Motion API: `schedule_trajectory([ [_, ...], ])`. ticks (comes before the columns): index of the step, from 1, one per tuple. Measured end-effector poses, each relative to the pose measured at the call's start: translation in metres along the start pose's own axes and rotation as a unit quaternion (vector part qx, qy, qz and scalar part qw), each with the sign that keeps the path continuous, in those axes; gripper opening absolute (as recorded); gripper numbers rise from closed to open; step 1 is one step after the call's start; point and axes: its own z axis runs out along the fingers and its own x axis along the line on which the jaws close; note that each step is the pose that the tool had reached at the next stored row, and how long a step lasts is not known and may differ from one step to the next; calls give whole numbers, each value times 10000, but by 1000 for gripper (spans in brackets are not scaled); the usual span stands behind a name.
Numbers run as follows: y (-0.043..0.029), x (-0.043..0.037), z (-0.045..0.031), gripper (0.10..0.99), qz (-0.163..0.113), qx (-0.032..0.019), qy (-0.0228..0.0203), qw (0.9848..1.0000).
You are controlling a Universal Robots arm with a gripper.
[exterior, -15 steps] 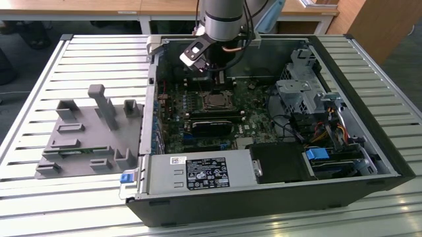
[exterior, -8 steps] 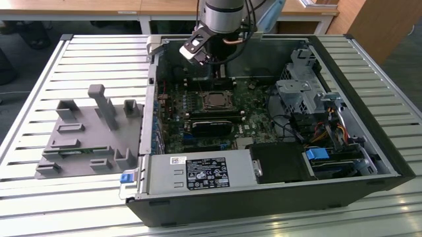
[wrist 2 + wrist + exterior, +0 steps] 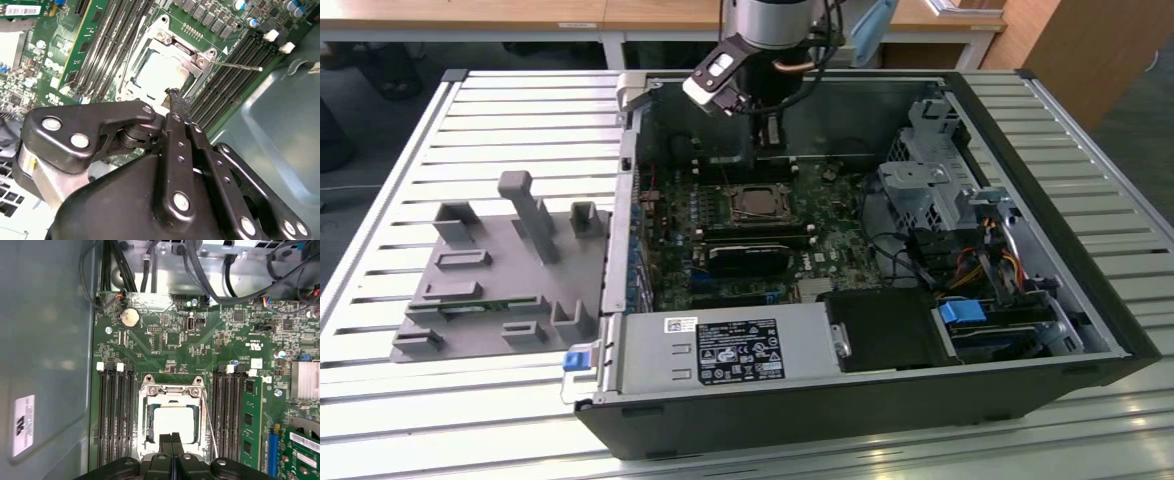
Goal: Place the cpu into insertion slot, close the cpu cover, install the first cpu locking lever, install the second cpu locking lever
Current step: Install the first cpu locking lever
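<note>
The cpu (image 3: 172, 422) lies flat in the insertion slot (image 3: 755, 203), its silver face showing through the window of the cpu cover (image 3: 172, 389). The cover is down over the chip (image 3: 161, 74). A thin wire locking lever (image 3: 210, 430) stands off along one side of the socket, and its free end (image 3: 241, 65) reaches over the memory slots. My gripper (image 3: 172, 442) hangs just above the socket's edge, shut, with nothing between its fingers (image 3: 176, 102). In the exterior view the gripper (image 3: 771, 140) sits over the far side of the board.
The open computer case (image 3: 1067, 290) rests on a slatted table. A labelled grey power box (image 3: 720, 350) fills the near side, with a drive cage (image 3: 927, 190) and cables at the exterior view's right. A grey fixture (image 3: 494, 280) stands outside, at the left.
</note>
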Motion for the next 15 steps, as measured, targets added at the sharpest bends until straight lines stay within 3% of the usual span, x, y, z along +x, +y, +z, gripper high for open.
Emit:
schedule_trajectory([
  [5, 1, -1, -61, 106, -10, -31, 0, 10000],
  [9, 1, -2, -61, 106, -293, -38, 5, 9996],
  [15, 1, -2, -61, 106, -840, -52, 16, 9965],
])
